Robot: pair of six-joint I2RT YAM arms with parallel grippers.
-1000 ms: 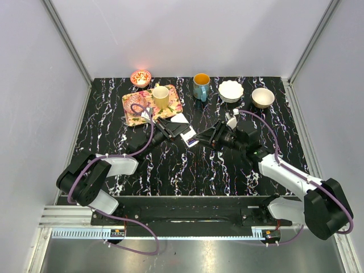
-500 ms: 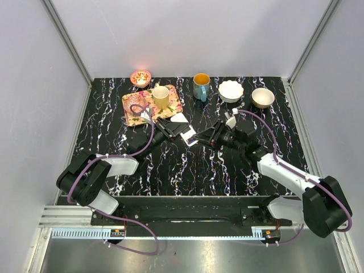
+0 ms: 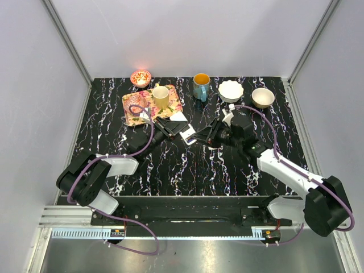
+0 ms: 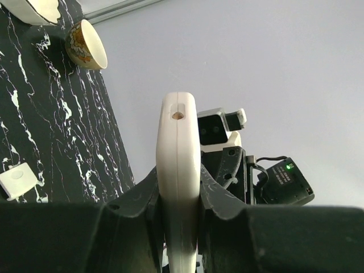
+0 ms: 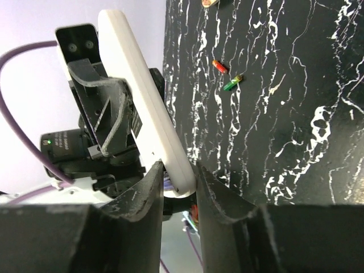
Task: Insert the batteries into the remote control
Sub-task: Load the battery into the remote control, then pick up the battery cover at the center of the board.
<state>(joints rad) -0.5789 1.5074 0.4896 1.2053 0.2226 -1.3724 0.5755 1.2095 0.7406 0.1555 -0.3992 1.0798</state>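
While gripping the flat white rectangular plastic remote control (image 4: 177, 136) mid-body with the clenched left claw (image 4: 179, 183), pinching its free end in the right claw (image 5: 178, 176) too. Seeing slim red and green cylinder batteries (image 5: 219, 66) lying on the black white-veined tabletop (image 5: 296, 114), well beyond the right claw.

White remote control (image 5: 142, 96) is raised edge-on; red and green batteries (image 5: 219, 66) lie close together.

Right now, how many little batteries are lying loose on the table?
2: a red battery and a green battery, close together on the dark table beyond the remote. Others may be hidden.
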